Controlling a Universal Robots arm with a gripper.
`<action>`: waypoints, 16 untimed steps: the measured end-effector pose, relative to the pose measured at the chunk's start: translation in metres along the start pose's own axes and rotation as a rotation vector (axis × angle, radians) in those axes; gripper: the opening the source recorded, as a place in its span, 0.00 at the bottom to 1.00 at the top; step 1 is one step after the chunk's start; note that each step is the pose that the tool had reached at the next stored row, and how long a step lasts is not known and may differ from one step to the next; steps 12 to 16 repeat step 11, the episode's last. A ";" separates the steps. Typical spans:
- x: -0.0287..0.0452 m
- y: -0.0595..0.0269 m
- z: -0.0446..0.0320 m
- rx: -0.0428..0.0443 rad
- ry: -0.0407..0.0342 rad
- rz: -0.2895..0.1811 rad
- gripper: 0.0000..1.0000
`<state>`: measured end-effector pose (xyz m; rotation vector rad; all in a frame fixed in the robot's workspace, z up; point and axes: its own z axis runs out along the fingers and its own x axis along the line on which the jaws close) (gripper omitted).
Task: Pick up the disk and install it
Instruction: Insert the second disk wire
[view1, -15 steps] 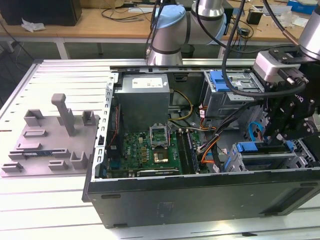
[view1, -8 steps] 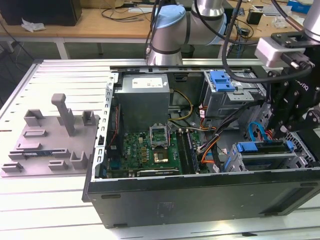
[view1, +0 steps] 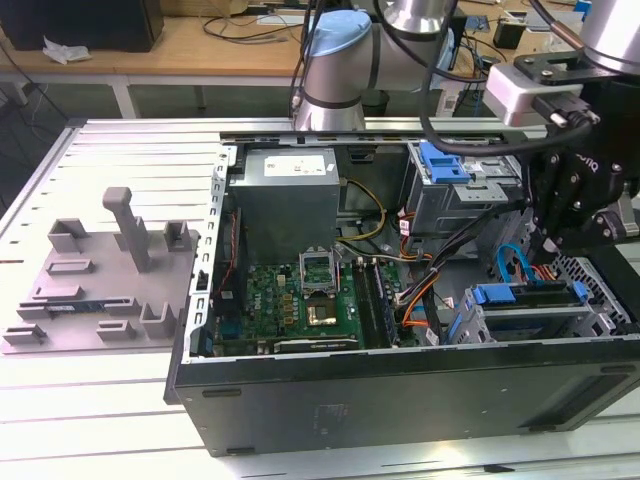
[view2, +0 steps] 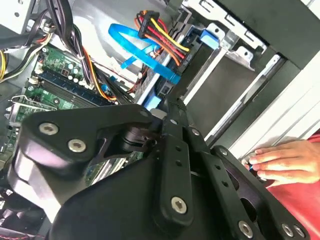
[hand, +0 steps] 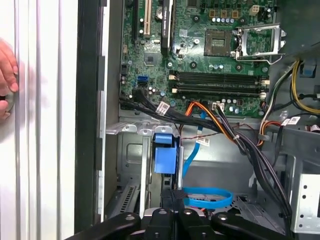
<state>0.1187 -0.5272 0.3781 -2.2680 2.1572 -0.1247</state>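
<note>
Slatted metal table (view1: 120, 150): open computer case (view1: 400, 400), grey fixture plate (view1: 100, 290).

Open computer case (view1: 300, 385) lies on its side on a slatted metal table (view1: 120, 160). Inside: green motherboard (view1: 300, 305), grey power-supply box (view1: 290, 200), loose blue ribbon cable (hand: 207, 197), bundle of red, yellow and orange wires (view2: 162, 35). Grey plastic fixture tray (view1: 100, 280) sits on the table toward the exterior view's left of the case, just beside it. Wooden bench (view1: 200, 40) behind.
</note>
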 end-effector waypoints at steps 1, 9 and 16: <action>0.0000 0.0002 0.0000 0.0002 0.0013 0.000 0.11; -0.0002 0.0003 -0.0001 0.0027 0.0046 0.000 0.11; -0.0002 0.0003 -0.0001 0.0029 0.0048 0.000 0.11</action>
